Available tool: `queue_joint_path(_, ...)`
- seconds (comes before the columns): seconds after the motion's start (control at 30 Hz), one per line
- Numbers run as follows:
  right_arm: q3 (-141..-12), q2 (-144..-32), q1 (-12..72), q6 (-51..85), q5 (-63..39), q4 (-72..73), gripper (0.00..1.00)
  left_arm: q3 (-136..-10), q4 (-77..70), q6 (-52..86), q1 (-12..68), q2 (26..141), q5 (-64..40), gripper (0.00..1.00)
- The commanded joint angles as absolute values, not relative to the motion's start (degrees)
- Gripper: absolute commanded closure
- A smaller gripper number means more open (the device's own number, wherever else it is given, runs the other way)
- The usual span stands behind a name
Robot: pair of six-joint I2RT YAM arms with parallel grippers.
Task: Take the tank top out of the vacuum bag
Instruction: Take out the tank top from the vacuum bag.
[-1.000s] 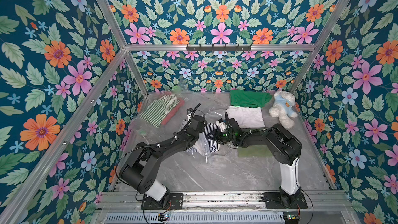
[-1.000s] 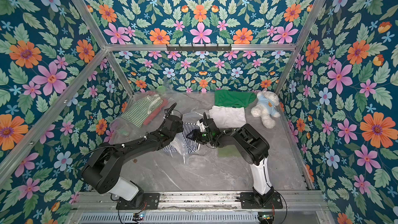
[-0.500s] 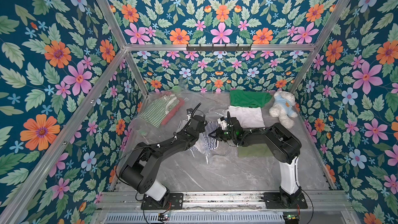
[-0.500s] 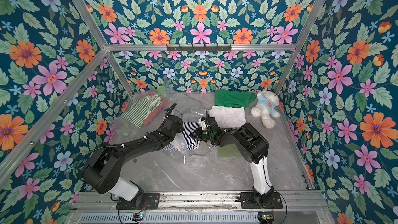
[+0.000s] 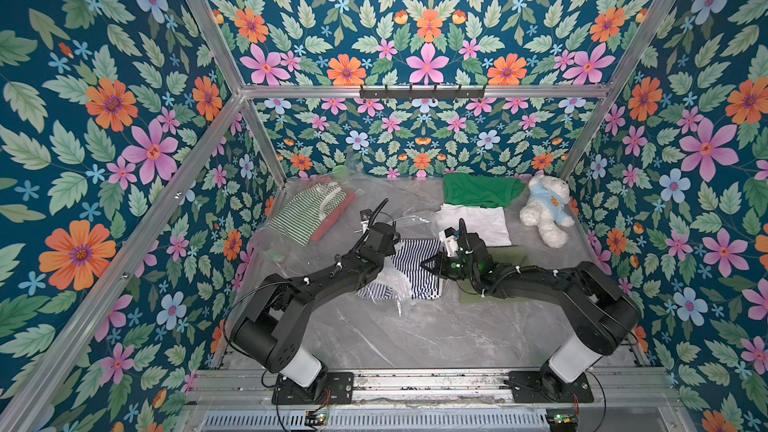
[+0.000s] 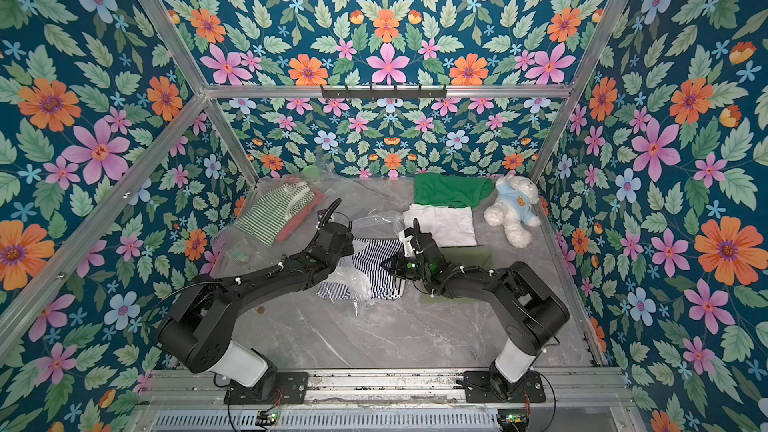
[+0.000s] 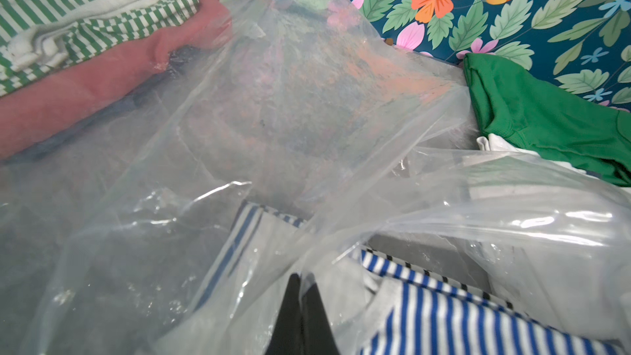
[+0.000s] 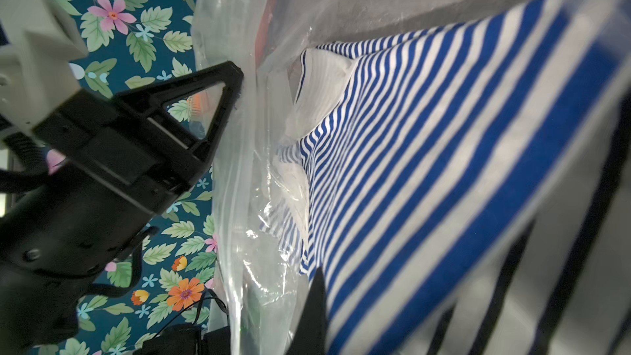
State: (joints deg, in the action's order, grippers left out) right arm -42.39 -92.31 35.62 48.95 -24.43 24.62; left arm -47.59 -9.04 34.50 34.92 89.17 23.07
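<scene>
In both top views the tank top (image 5: 415, 268), blue-and-white striped, lies mid-table. It is partly wrapped in the vacuum bag (image 5: 388, 280), a glossy, crinkled clear film that spreads off the tank top's left and far sides. The left gripper (image 5: 394, 238) sits at the tank top's far-left corner and the right gripper (image 5: 428, 264) at its right edge; the jaws are too small to read here. On the tank top's near side, open grey marbled table (image 5: 415, 334) runs to the arm bases.

To the tank top's far left, a green-striped garment (image 5: 307, 214) and a red garment (image 5: 332, 220) lie under plastic. To its far right are a white garment (image 5: 478, 222), a green garment (image 5: 478, 191) and a plush bear (image 5: 544, 211). An olive cloth (image 5: 509, 257) lies just right of it, under the right arm.

In the left wrist view, the left gripper (image 7: 300, 280) has its black fingers pressed together on a fold of the bag's film. The film billows above the tank top and hazes the red garment behind it.

In the right wrist view, the left gripper's triangular tip pinches the bag's edge beside the tank top. The right gripper (image 8: 319, 281) shows one dark fingertip against the striped knit. Its jaws are together on the cloth, which is bunched and blurred close to the lens. Whether film lies between them I cannot tell.
</scene>
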Motion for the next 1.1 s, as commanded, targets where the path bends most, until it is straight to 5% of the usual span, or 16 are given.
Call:
queue_joint_path(0.0,-41.5,-86.11,35.05,44.7,-19.84,13.96,1.0,-47.64,-9.75,35.04,34.89,89.56,24.23,1.0)
queue_joint_path(0.63,-41.66,-62.92,18.98,34.03,-19.19,-17.9,1.0,-47.63,-10.14,34.8,34.85,90.09,24.68,1.0)
queue_joint_path(1.07,-48.6,-61.54,4.36,28.03,-21.33,-36.15,1.0,-47.47,-9.16,33.93,34.28,89.57,25.95,1.0)
